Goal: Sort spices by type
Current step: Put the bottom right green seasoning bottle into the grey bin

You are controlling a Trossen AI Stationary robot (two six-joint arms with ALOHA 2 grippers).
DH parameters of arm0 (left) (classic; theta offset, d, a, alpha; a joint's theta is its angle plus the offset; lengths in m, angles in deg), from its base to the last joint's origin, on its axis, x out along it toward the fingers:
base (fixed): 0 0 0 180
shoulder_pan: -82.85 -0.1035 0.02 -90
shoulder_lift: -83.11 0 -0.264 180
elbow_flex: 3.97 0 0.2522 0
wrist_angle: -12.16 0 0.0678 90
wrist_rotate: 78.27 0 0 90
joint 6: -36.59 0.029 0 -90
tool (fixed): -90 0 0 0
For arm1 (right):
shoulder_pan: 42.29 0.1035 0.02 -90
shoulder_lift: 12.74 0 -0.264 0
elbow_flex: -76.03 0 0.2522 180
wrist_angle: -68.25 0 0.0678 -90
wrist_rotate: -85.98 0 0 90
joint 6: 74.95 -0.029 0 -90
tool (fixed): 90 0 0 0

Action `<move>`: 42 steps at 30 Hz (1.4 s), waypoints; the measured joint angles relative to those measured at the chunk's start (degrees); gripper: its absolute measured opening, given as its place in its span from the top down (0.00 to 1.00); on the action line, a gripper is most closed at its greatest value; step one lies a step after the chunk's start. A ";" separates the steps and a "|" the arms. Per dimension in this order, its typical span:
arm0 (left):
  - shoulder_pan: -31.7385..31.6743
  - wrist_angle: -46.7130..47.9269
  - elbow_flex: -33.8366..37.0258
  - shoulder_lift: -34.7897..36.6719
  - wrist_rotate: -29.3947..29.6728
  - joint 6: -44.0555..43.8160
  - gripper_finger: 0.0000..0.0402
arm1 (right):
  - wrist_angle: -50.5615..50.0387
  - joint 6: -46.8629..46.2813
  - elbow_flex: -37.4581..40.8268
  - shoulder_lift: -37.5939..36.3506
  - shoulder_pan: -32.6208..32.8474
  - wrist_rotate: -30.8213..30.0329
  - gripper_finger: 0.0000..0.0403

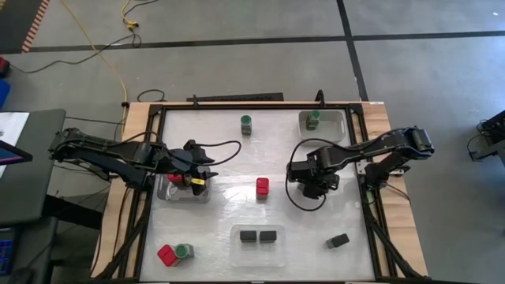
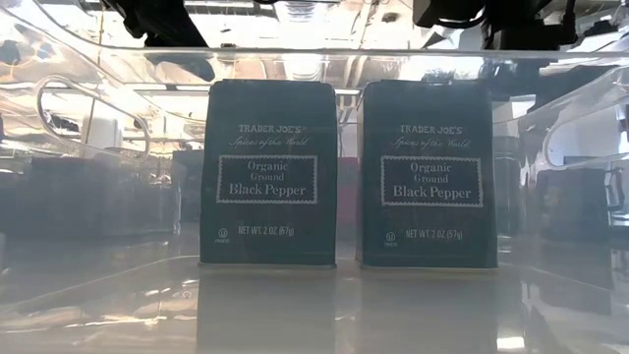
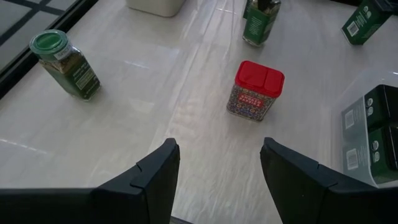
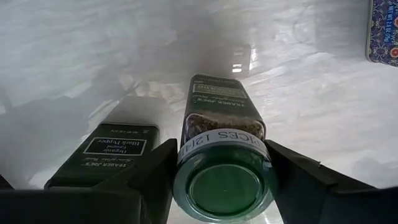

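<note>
One green-lidded jar (image 4: 221,165) between right gripper's open fingers; slip risk if grip is shallow. Left gripper (image 3: 217,177) fingers apart, over tray (image 1: 167,194).

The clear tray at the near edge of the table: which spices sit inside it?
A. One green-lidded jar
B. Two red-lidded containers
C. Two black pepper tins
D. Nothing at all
C: the high view shows two dark tins side by side in the clear tray, and the low view reads "Black Pepper" on both.
</note>
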 joint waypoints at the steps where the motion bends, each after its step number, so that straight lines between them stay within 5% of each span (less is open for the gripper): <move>1: 0.01 0.00 0.00 0.00 0.00 0.01 0.46 | -0.04 0.00 0.00 0.00 0.00 0.00 0.36; 14: 0.00 0.00 0.00 0.00 0.02 -0.44 0.46 | -0.24 -0.22 0.00 0.00 -0.36 -1.53 0.18; 25: 0.00 0.01 0.00 0.00 0.02 0.15 0.46 | -7.72 -15.04 -8.23 0.02 -0.35 -1.55 0.12; 28: 0.01 0.02 0.00 0.00 0.02 0.17 0.46 | -8.40 -24.61 -11.29 0.02 -0.91 -1.55 0.12; 34: 0.01 0.07 0.00 0.00 0.02 0.19 0.46 | -8.68 -59.58 -13.22 -0.35 -5.09 -1.55 0.13; 42: 0.02 0.13 0.00 0.00 0.02 0.26 0.46 | -14.73 -86.69 -11.13 -0.33 -8.29 -1.46 0.13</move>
